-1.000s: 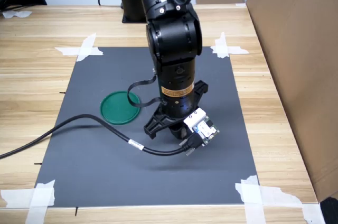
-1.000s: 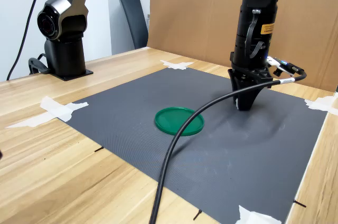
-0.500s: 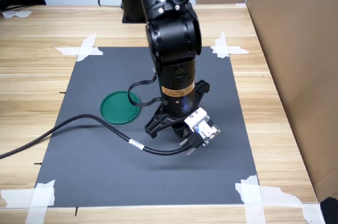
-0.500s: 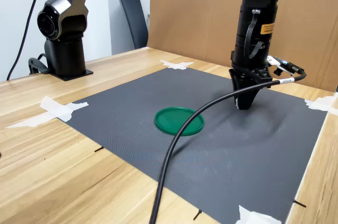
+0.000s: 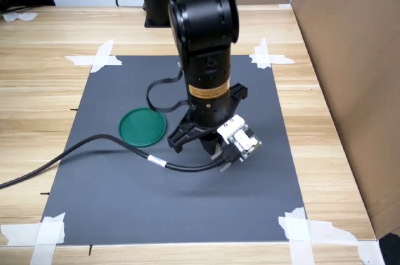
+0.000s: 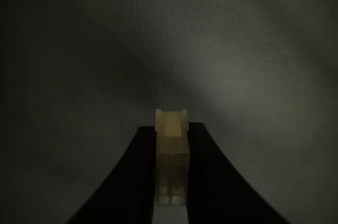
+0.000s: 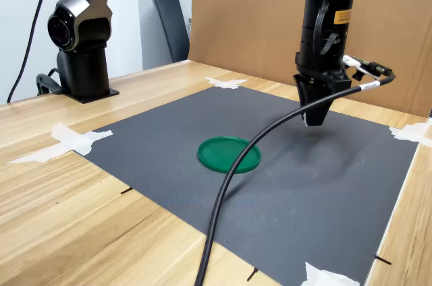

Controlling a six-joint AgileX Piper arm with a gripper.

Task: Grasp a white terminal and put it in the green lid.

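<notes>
Gripper [image 7: 313,121] pinching one white terminal [image 6: 170,155], raised above the mat [image 5: 125,196].

The terminal sits clamped between the two fingers [image 6: 132,182], its long axis running along them and its stepped end protruding past the tips. One green lid [image 5: 142,127] lies flat on the mat beside the gripper, apart from it.

In the wrist view, the end effector [image 6: 171,203] is cut off by the picture's edge, so only its dark finger ends [image 6: 134,182] show. The white terminal [image 6: 171,155] sits between them, its lower part partly hidden. In both exterior views the terminal is too small to make out. The black cable [image 7: 223,225] leaves the second exterior view's lower edge.
</notes>
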